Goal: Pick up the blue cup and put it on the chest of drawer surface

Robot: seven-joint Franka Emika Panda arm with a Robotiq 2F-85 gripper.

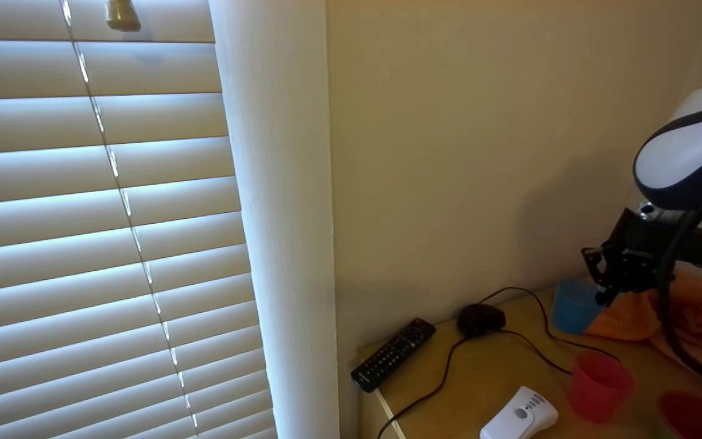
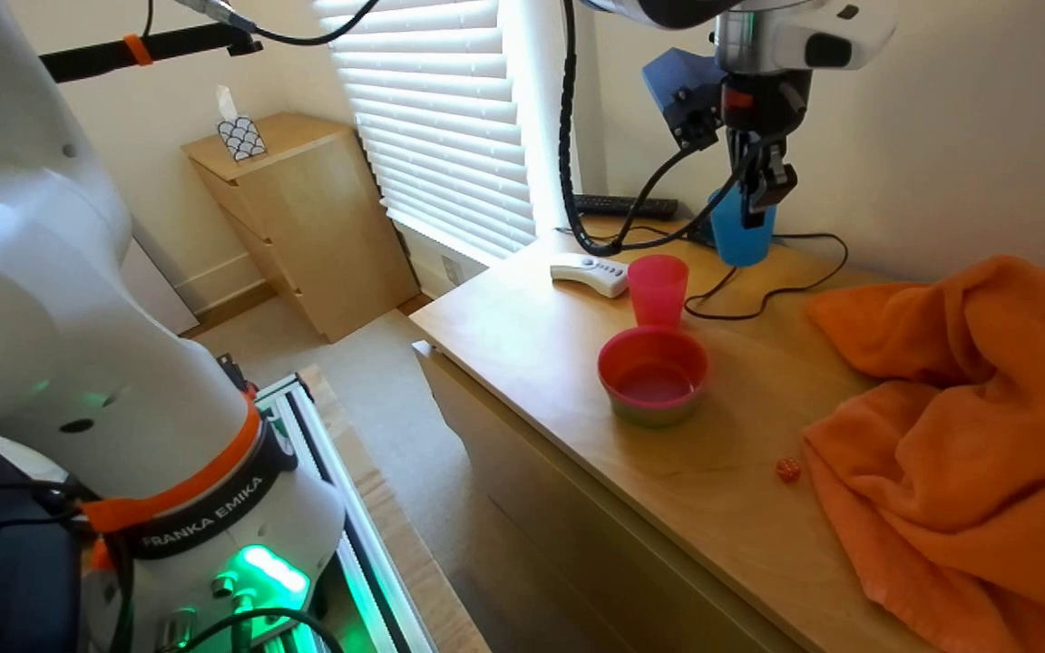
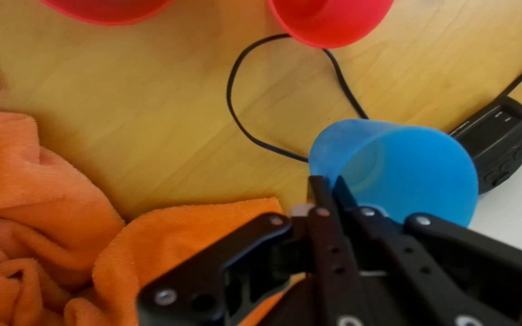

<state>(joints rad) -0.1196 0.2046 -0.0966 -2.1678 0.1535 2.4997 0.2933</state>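
1. Robot arm: bring it down slow and vertical. My read: set-down step, release not yet done.
2. Chest of drawer surface: I'd take the near one as target. Best patch looks like bare wood right of the red-pink cup, left of the orange cloth. Shift near first; on this spot the base may land on the cord.
3. Blue cup: at the far end of that top, right of the black corded device, mouth up. Can't tell if the base touches wood or hangs just above. It's held at one side of the rim, so I'd expect it to pivot; get the base flat before letting go.
4. Gripper: fingers narrow, pinching the cup's side, one outside, one inside. Part them a little, then straight up. Too much spread would likely shove the cup with the inner finger.
5. Big counts: 1 robot arm, 2 chests (working one, plus other chest far left), 1 window blind, 1 orange cloth.
6. Medium: 1 bowl (red inside, green below; maybe two nested, can't tell), 1 tissue box, 1 remote, 1 white handset, 2 cups (1 blue, 1 red-pink), 1 black corded device.
7. Small: 1 red die, near side, left of the cloth.
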